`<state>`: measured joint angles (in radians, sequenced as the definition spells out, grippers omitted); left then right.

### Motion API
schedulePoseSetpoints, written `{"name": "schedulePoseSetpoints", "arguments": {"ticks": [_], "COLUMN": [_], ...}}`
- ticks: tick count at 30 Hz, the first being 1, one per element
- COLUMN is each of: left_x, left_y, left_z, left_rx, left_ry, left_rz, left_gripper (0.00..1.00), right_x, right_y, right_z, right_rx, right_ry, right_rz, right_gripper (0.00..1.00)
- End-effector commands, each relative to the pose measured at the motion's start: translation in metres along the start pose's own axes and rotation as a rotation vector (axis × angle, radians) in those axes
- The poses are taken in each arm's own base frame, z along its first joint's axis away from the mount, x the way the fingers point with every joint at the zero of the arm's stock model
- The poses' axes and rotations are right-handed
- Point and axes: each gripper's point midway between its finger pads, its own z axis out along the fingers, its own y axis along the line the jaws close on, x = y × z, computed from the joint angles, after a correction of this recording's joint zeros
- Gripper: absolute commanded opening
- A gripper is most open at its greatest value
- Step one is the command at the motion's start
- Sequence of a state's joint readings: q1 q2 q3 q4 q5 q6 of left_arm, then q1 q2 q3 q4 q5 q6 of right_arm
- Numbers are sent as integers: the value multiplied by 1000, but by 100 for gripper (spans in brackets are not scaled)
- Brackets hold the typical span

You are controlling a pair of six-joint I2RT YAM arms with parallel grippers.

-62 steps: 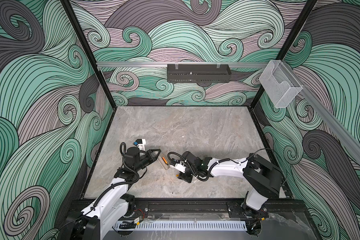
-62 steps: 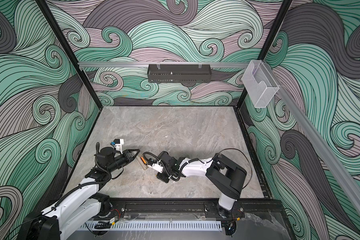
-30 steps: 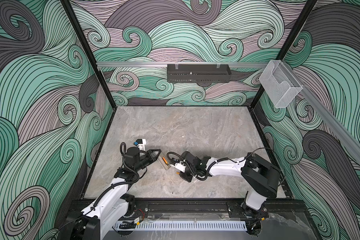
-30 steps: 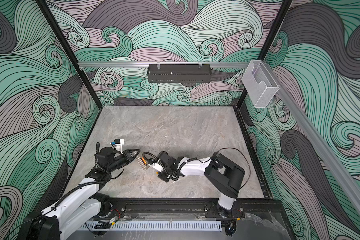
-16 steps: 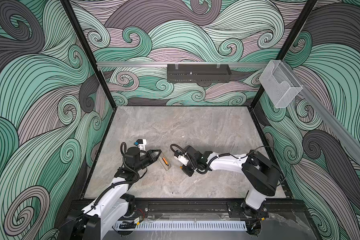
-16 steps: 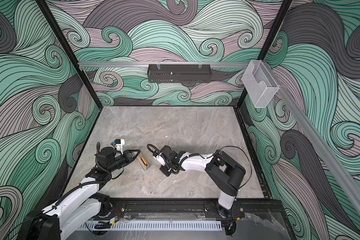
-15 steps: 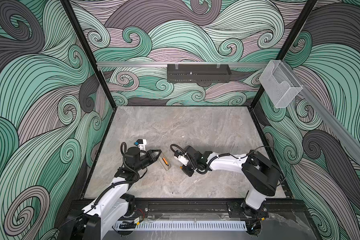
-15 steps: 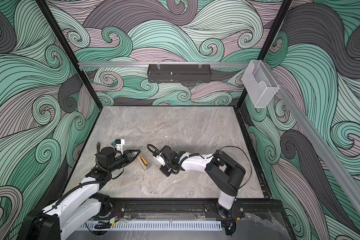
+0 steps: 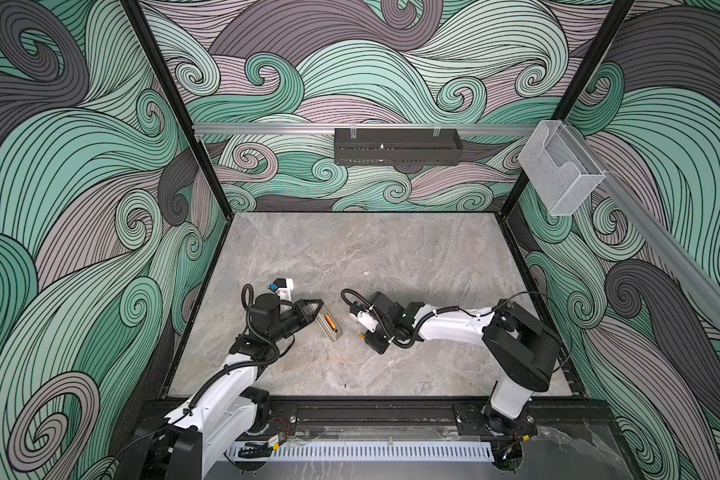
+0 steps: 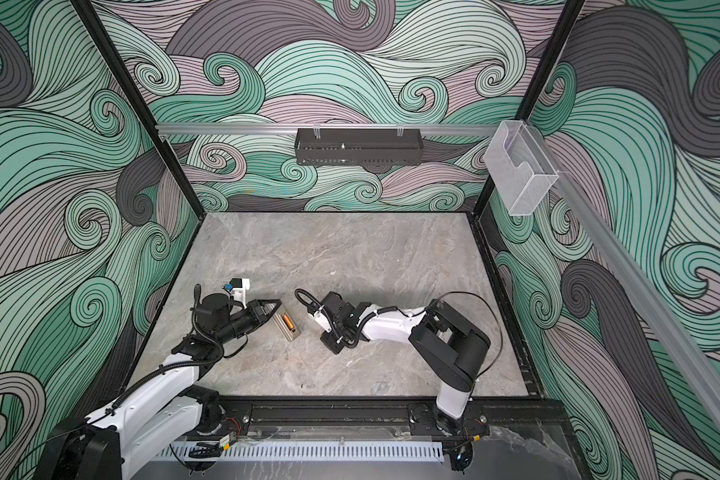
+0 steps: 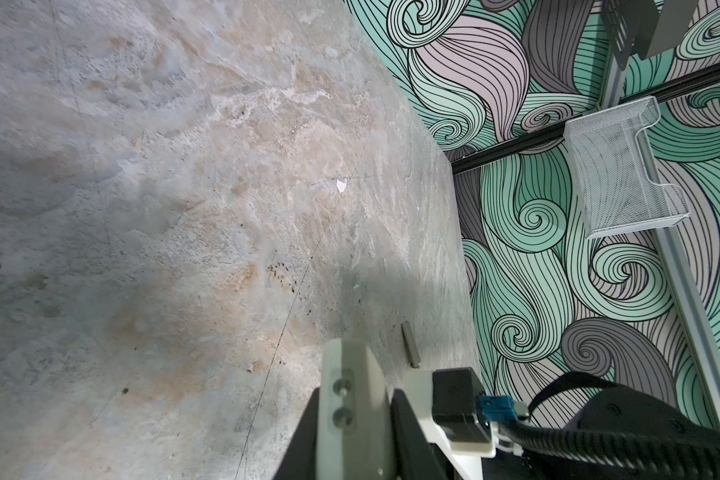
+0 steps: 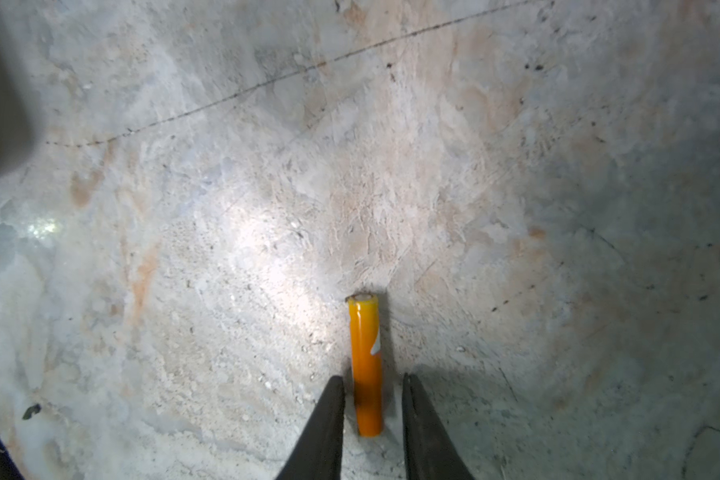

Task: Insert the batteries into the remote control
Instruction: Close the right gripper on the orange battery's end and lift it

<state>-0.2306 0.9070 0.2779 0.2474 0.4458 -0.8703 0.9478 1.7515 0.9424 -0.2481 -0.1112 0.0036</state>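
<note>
The white remote control (image 9: 324, 329) is held angled above the table with its back up, and one orange battery (image 9: 330, 321) sits in its open bay; both top views show it (image 10: 287, 330). My left gripper (image 9: 313, 309) is shut on the remote's end, the pale slab (image 11: 352, 374) clamped between the black fingers (image 11: 306, 432). A second orange battery (image 12: 364, 345) lies flat on the table right of the remote. My right gripper (image 12: 372, 377) straddles it, open, with a gap on each side. A speck of that battery (image 9: 361, 335) shows under the right wrist.
A small grey bar (image 11: 410, 345) lies on the table beyond the remote, and a white scrap (image 9: 366, 273) lies farther back. A black rack (image 9: 396, 146) hangs on the back wall and a clear bin (image 9: 560, 174) on the right wall.
My right gripper has drawn back to the right, away from the remote, and its jaws have narrowed around the battery on the table. The left gripper and remote have stayed put.
</note>
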Motion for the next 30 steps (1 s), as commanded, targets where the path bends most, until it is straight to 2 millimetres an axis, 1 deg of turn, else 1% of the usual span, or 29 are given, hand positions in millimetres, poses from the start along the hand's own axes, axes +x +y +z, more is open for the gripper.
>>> {"name": "schedulePoseSetpoints", "arguments": {"ticks": [1, 30], "left_x": [-7, -5], "left_y": [-10, -8], "left_z": [-1, -1], "left_rx": [37, 38], "left_ry": [-17, -16], "left_rz": [11, 4], "left_gripper": [0, 0], "right_x": [2, 13], "right_y": [-1, 1], "right_z": [-6, -6], "right_rx": [2, 19], "right_ry": [6, 49], "right_rz": [-6, -41], "right_gripper": [26, 23]}}
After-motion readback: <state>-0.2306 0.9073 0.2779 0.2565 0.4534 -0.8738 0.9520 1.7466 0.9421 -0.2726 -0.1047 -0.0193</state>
